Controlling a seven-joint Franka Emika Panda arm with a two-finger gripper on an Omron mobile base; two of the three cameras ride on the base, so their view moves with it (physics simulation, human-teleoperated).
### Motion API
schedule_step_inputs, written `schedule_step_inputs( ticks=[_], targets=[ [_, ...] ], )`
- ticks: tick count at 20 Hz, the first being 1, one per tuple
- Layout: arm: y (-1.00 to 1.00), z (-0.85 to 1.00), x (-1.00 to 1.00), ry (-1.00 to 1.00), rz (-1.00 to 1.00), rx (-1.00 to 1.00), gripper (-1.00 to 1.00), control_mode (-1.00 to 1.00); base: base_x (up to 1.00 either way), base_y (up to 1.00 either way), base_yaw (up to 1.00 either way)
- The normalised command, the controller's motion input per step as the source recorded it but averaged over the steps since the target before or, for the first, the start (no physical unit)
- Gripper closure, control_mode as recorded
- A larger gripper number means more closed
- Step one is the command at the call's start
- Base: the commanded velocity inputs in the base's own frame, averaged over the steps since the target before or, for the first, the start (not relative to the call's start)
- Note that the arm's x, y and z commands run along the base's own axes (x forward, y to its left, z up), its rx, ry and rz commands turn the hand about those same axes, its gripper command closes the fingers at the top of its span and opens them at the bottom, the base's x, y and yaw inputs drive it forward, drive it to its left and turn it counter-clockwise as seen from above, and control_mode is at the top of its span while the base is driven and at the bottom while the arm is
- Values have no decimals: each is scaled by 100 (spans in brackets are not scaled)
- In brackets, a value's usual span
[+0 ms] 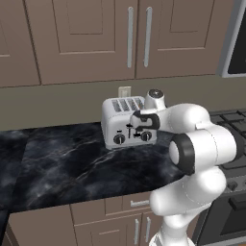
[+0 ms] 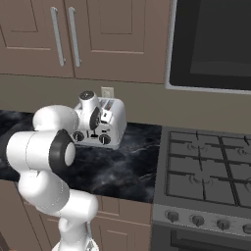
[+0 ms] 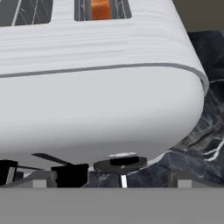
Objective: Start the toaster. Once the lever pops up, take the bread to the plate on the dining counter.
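Spread-jawed gripper (image 1: 139,129) hangs at the silver toaster's (image 1: 121,115) front levers near the counter's back edge; bread (image 3: 101,9) sits in its slot, untaken, toasting apparently unstarted.

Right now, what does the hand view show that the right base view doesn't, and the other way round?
Hand view alone: an orange-brown slice of bread sitting in a slot of the toaster, seen from close up. Right base view alone: the stove beside the counter, the cabinets above, and the robot's arm reaching toward the toaster's front. Both: the silver toaster, one of its black knobs, and the dark marbled counter under it.
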Motion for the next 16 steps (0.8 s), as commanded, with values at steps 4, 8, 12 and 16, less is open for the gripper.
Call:
schedule_step_inputs(
  ticks=[4,8,12,16],
  targets=[
    [0,11,0,0,0,0,-100,-100,0,0,0],
    [0,3,0,0,0,0,-100,-100,0,0,0],
    [0,0,0,-1,2,0,-100,-100,0,0,0],
    [-1,1,-5,-6,4,0,-100,-100,0,0,0]
  ],
)
